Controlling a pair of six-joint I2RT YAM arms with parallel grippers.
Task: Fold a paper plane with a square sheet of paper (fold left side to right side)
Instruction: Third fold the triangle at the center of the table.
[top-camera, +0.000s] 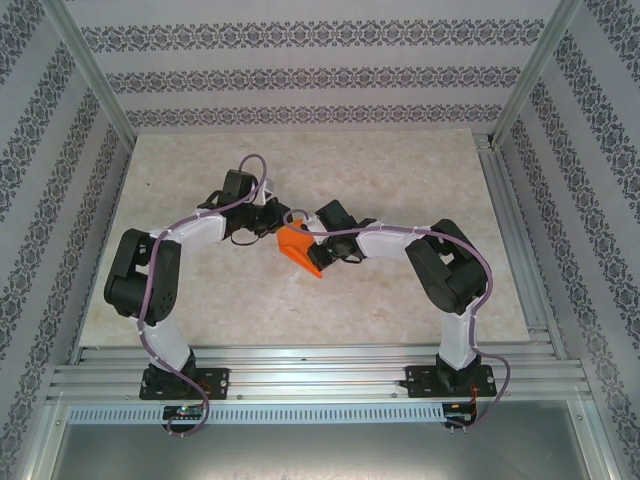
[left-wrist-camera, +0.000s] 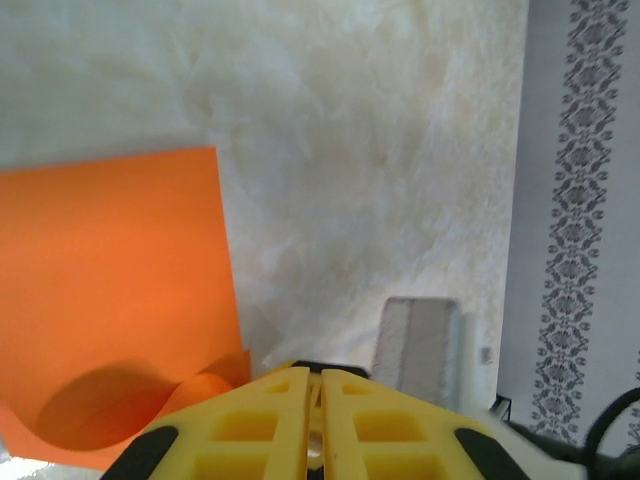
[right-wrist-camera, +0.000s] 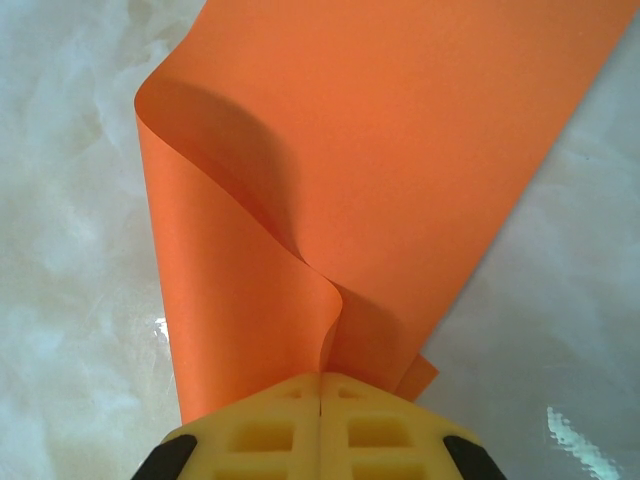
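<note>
The first fold, left side over to right, looks to be under way and not yet creased. The sheet of paper (top-camera: 298, 247) lies about the middle of the table (top-camera: 400, 180), well clear of all four edges, between the two arms.

The right gripper (right-wrist-camera: 320, 385) has its jaws pressed together on the paper. It pinches two layers where one side has been curled over the other. The left gripper (left-wrist-camera: 315, 385) has its jaws all but together, just beside a wavy edge of the sheet. Whether it nips that edge I cannot tell, as the paper passes out of sight behind a finger.

The paper is plain bright orange, thin and limp. It is bowed into a soft loop with a rounded bend, not a sharp fold.

The next move probably calls for bringing the two edges flush. The loop should then be pressed flat against the table without letting the layers slip.
</note>
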